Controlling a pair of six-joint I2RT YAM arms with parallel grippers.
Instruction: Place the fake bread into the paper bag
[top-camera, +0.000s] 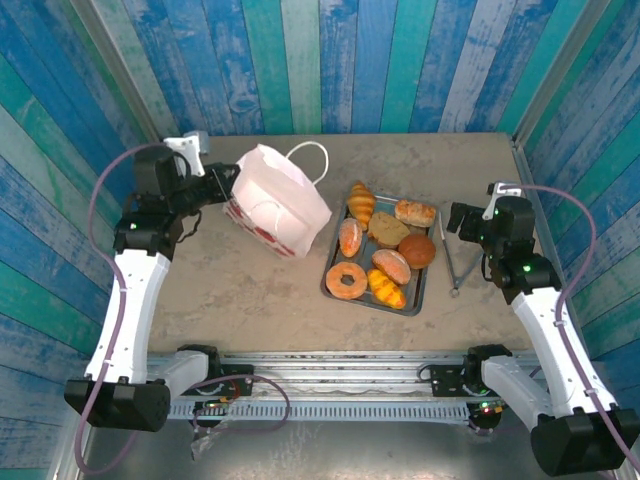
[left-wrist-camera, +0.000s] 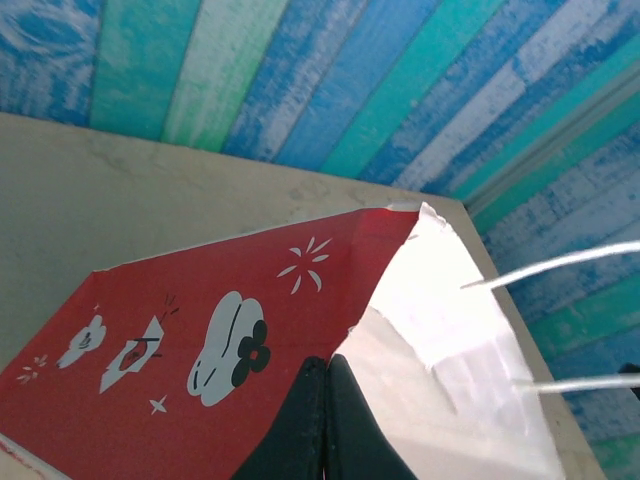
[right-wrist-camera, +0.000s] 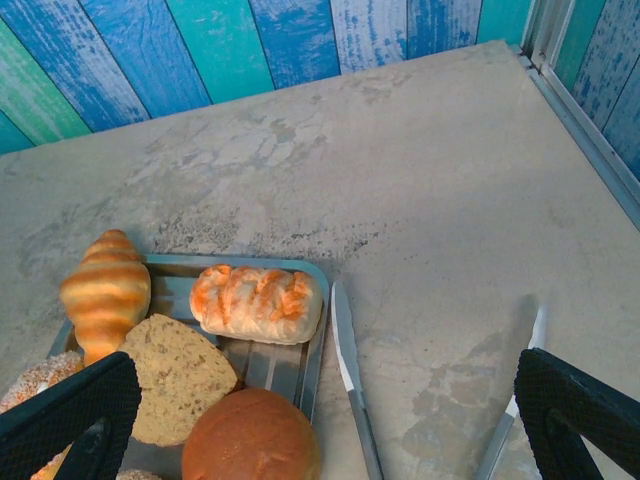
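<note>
Overhead view: the left gripper is clamped on the upper rim of the paper bag, which is held tilted above the bench just left of the grey metal tray; one white cord handle loops off its far side. Left wrist view: the two dark fingers of the left gripper are pressed together over the rim where the bag's red side panel, printed with white figures, meets its white face. The fake bread lies on the tray, apart from the bag: a croissant at the far left corner, a striped oblong roll at the far right corner, a flat brown slice between them, a round brown bun, a ring donut and a yellow twisted roll at the near edge, with two more pieces in the middle. Metal tongs lie on the bench just right of the tray. The right gripper hovers over the tongs with its jaws spread wide and holding nothing; in the right wrist view its fingers frame the tray's far right corner and one tong arm.
</note>
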